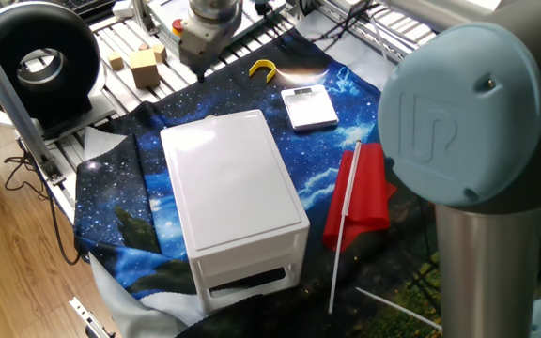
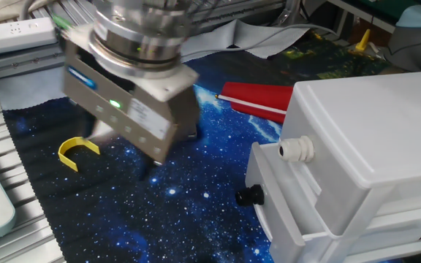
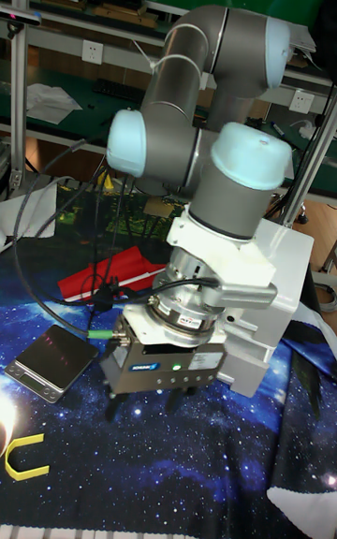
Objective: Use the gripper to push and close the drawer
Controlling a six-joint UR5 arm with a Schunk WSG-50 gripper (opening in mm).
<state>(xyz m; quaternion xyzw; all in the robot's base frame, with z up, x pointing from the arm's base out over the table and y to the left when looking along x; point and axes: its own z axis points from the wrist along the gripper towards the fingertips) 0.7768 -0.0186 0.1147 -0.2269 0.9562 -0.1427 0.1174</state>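
Observation:
The white cabinet [image 1: 228,178] lies on the starry cloth. In the other fixed view its drawer [image 2: 267,183] with a black knob sticks out a little from the cabinet's [image 2: 371,131] left face, below a front with a white knob. My gripper [image 2: 148,162] hangs left of that face, apart from the knob and blurred. In one fixed view the gripper [image 1: 198,62] is beyond the cabinet's far end. The tall view shows the gripper [image 3: 152,399] just above the cloth, fingers spread, nothing between them.
A small scale [image 1: 310,107], a yellow hook [image 1: 263,68] and a red folded piece with a white stick [image 1: 360,192] lie on the cloth. Wooden blocks [image 1: 144,66] and a black ring-shaped device [image 1: 36,61] stand at the back left. The big arm joint [image 1: 468,103] fills the right side.

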